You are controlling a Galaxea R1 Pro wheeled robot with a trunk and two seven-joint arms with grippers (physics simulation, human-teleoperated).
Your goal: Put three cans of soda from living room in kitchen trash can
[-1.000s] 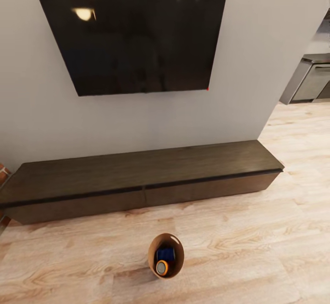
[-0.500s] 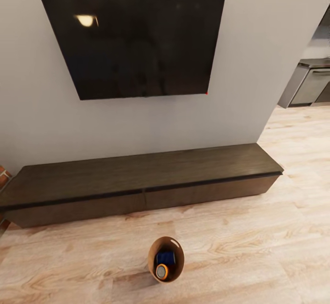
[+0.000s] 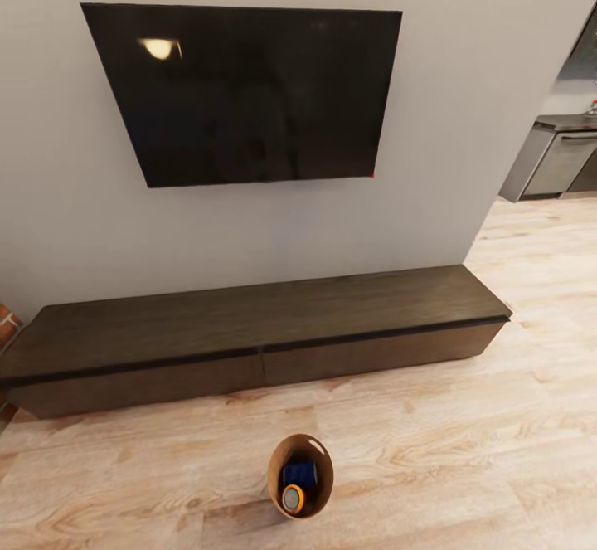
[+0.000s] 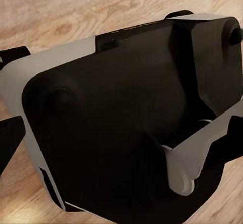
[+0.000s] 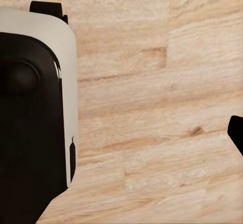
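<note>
The trash can (image 3: 319, 460) sits on the pale wood floor in the head view, in front of the long dark low cabinet (image 3: 249, 326), its brown inside facing me. Inside it lie a dark blue soda can (image 3: 298, 474) and an orange soda can (image 3: 293, 498) with its silver top towards me. A third can is hidden. A dark finger edge (image 4: 7, 143) shows in the left wrist view and another (image 5: 237, 133) in the right wrist view; how the jaws stand is unclear.
A black TV (image 3: 249, 94) hangs on the grey wall above the cabinet. Grey kitchen cabinet fronts (image 3: 547, 164) show past the wall's right end. The wrist views look down on my black and white body (image 4: 121, 122) (image 5: 30, 117) over plank floor.
The whole head picture has shifted: the TV sits lower and looks smaller, so the camera has moved. The trash can and its cans keep their place on the floor.
</note>
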